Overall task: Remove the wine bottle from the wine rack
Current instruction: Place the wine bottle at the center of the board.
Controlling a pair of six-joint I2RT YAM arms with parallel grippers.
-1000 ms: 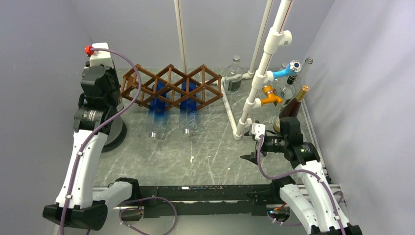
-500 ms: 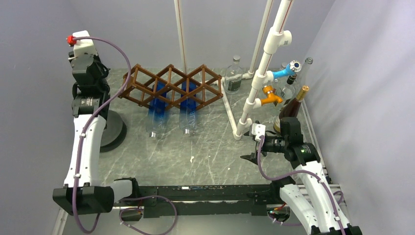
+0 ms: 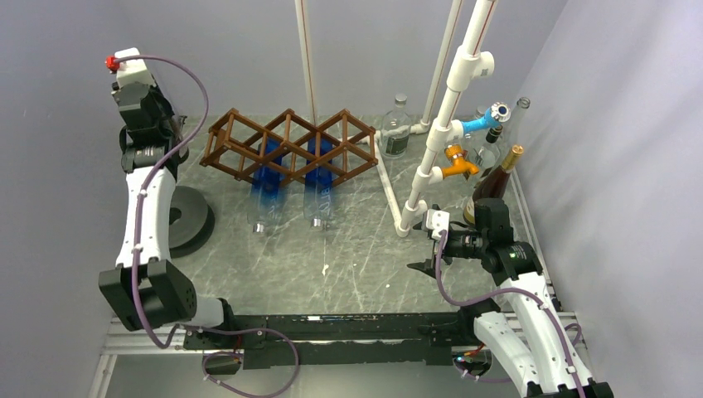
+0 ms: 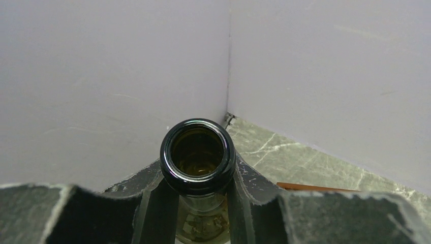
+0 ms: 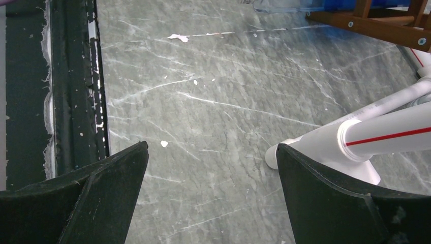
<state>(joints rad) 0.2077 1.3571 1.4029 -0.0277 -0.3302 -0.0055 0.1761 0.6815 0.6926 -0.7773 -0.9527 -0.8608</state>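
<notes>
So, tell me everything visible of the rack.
The rack is a brown wooden lattice of open diamond cells in a zigzag row, its slats joined with small screws. It stands on the grey table, far middle, beside the white pipe frame. Two bottles lie in its middle cells, the left bottle and the right bottle, both blue toward the base, necks pointing toward the arms. Its other cells look empty.

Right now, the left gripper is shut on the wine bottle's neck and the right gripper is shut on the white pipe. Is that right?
Not quite. The right gripper is open and holds nothing: the right wrist view shows its jaws spread wide above the table, with the white pipe off to the side, ungripped. The left gripper is shut on the wine bottle at its neck, as you said.
</notes>
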